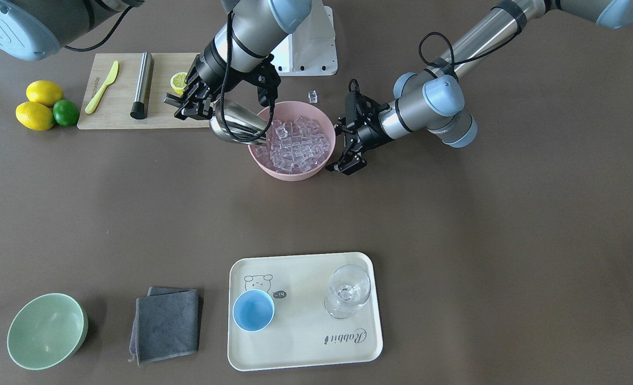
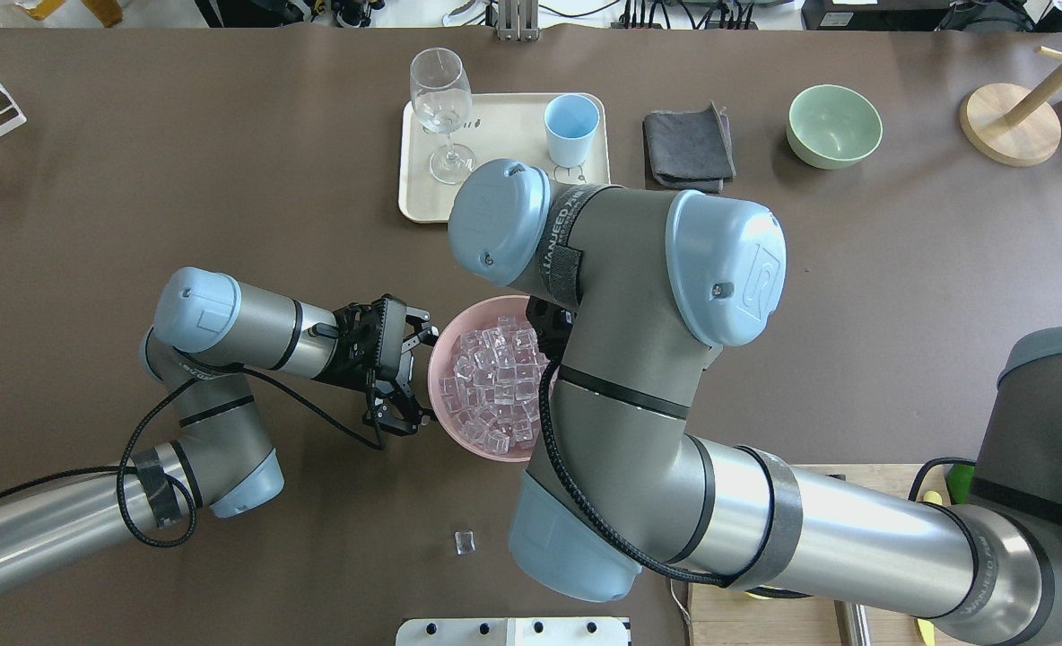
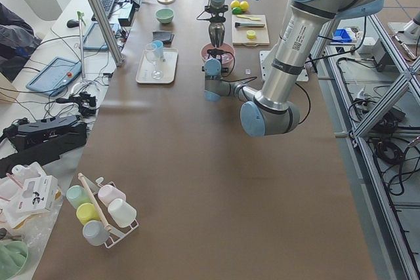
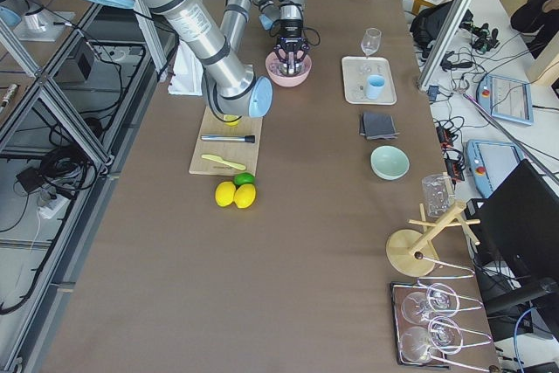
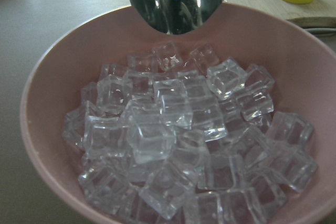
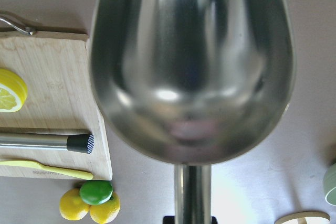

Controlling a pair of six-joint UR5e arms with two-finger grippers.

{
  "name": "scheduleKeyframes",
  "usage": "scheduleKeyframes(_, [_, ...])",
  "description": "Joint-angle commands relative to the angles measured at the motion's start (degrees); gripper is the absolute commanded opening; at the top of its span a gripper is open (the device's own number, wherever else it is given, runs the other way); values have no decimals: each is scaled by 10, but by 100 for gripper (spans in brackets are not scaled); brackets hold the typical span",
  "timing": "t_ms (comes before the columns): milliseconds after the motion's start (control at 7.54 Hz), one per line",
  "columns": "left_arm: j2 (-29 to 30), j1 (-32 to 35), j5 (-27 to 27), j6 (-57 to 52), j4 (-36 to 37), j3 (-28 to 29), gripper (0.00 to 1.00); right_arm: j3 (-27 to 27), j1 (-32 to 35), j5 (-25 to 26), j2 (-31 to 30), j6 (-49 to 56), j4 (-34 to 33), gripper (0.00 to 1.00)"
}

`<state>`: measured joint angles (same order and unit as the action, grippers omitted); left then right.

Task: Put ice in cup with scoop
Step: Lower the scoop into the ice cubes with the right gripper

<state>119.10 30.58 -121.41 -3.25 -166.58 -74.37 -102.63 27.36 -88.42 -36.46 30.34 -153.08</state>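
The scoop (image 1: 239,125) sits in the right gripper (image 1: 198,105), which is clamped on its straight handle. The rounded trough juts out from the fingers and tips down over the rim of the pink bowl (image 1: 295,174), on the bowl's side toward the robot's right. The scoop is polished steel with a smooth, mirror-bright trough; the left wrist view shows its lip just above the nearest cubes, and I cannot tell whether it touches them. The ice (image 1: 295,144) fills the bowl in a loose heap of clear, glassy, square-edged cubes. One stray cube (image 1: 312,97) lies on the tabletop between the bowl and the robot's edge. The bowl itself is round, matte and thick-walled, and stands midway along the tabletop, nearer the robot's edge. The left gripper (image 1: 343,147) is at the bowl's opposite side, level with its outer wall. Its black fingers are spread wide and grasp nothing, and whether a fingertip brushes the wall is not clear. The cup (image 1: 253,310), small, light blue, smooth and handleless, stands upright well apart from both grippers. It is on a cream tray (image 1: 306,347) with rounded corners near the operators' edge of the tabletop, in the tray's half toward the robot's right. A clear stemmed glass (image 1: 348,291) stands on the tray's other half.
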Motion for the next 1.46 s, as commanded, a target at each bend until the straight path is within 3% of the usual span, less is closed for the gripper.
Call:
scheduleKeyframes(0, [0, 0, 0, 0, -2, 0, 98, 19, 0, 0, 8, 1, -11, 0])
scheduleKeyframes(1327, [1, 0, 0, 0, -3, 3, 98, 84, -22, 4, 38, -15, -1, 0])
